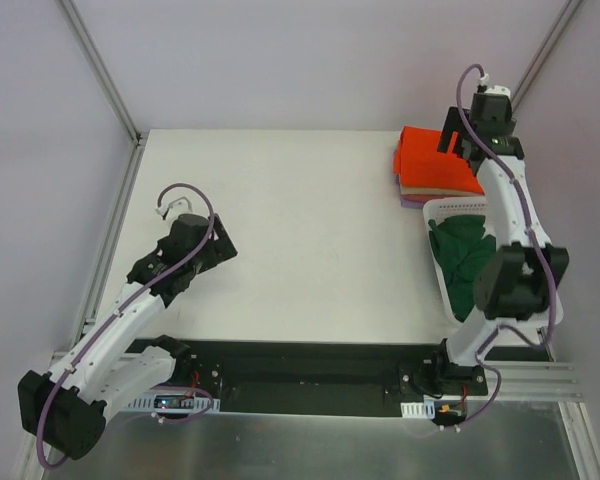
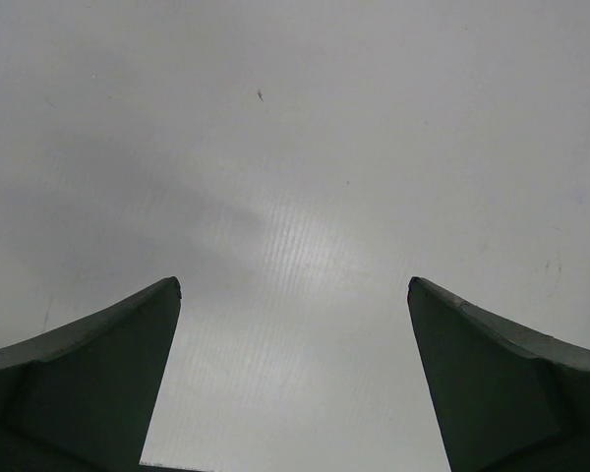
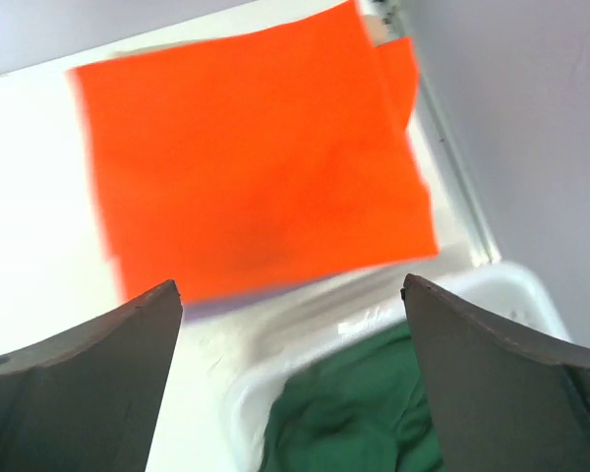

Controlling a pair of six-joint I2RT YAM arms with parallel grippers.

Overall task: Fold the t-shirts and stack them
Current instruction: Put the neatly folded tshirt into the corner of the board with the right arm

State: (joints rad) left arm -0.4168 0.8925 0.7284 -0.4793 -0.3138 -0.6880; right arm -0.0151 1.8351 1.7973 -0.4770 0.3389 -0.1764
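A folded bright orange t-shirt (image 1: 432, 160) (image 3: 256, 157) tops a stack at the table's far right, with beige and lilac edges (image 1: 410, 195) showing beneath it. A crumpled dark green t-shirt (image 1: 463, 262) (image 3: 359, 408) lies in the white basket (image 1: 446, 208) (image 3: 305, 339) just in front of the stack. My right gripper (image 1: 458, 150) (image 3: 292, 295) hovers open above the stack's near edge and the basket's far rim, holding nothing. My left gripper (image 1: 220, 250) (image 2: 293, 295) is open over bare white table at the left, with nothing between its fingers.
Metal frame rails (image 1: 110, 215) run along the table's left side and far corners. The right arm (image 1: 515, 235) arches over the basket. A black base strip (image 1: 310, 365) lies along the near edge.
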